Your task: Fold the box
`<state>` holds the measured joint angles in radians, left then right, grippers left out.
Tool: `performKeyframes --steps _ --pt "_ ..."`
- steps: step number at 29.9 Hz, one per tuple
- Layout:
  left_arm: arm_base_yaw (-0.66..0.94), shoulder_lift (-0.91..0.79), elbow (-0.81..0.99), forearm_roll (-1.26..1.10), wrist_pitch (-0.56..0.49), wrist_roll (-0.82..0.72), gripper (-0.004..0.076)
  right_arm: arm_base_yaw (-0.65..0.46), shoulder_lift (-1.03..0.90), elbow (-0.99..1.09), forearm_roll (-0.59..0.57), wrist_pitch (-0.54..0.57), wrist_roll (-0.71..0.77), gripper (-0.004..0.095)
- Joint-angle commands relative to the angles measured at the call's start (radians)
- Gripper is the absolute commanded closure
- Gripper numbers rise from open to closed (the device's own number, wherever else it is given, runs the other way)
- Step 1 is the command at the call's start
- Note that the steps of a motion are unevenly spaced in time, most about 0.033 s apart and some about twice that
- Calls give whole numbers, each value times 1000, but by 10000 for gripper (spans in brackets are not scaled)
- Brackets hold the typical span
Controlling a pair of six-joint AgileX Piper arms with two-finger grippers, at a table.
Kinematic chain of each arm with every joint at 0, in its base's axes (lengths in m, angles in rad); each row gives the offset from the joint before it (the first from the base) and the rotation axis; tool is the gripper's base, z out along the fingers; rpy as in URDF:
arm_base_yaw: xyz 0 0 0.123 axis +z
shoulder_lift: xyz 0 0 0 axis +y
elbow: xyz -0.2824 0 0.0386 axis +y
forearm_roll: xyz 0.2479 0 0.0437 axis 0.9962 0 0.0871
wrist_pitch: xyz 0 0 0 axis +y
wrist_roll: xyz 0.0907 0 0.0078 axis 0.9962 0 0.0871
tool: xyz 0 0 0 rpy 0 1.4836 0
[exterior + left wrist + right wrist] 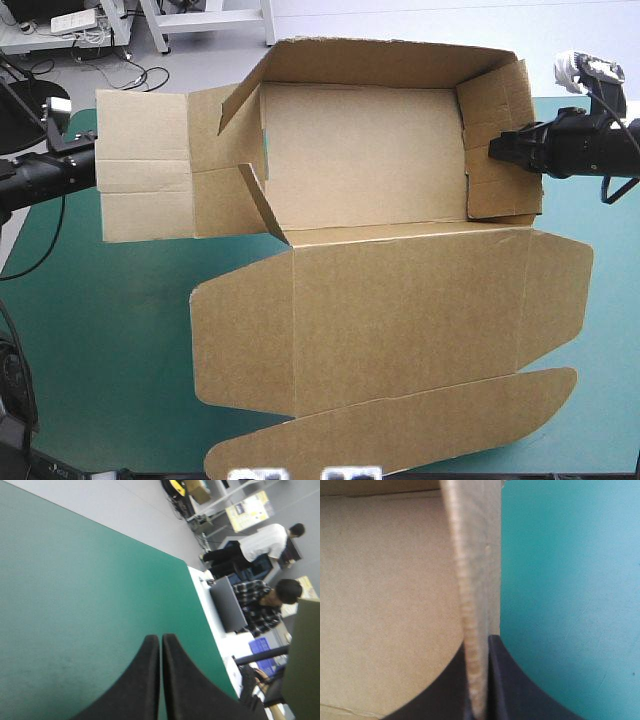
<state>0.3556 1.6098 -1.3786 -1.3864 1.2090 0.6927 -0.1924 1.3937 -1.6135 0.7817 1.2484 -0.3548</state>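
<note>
The brown box (360,150) lies across the middle of the teal-green table, its back wall up and its wide lid (400,320) flat toward the front edge. My right gripper (497,148) is shut on the box's raised right wall (495,110); in the right wrist view the board's edge (472,595) runs up between the black fingers of the right gripper (479,642). The left side flap (145,165) is tilted up off the table. My left arm (45,175) reaches that flap's outer edge, its tip hidden by the board. In the left wrist view the left gripper (160,637) is shut on nothing, over bare cover.
Bare teal-green cover (90,340) shows at the front left and beside the right wall (600,230). The lid's rounded tuck flap (400,430) reaches the table's front edge. A slab of board (305,660) shows beside the left gripper.
</note>
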Motion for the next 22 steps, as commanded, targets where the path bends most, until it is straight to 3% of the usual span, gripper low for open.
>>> performKeyframes --steps 1,15,22 --pt "-81 -66 -28 -127 89 3 723 -5 -32 -32 73 -92 -4 926" --pt "-214 -179 -28 -155 83 16 724 41 37 -32 66 -175 3 919" --pt "-229 -219 -28 -152 83 16 724 137 68 -32 -63 -247 38 918"
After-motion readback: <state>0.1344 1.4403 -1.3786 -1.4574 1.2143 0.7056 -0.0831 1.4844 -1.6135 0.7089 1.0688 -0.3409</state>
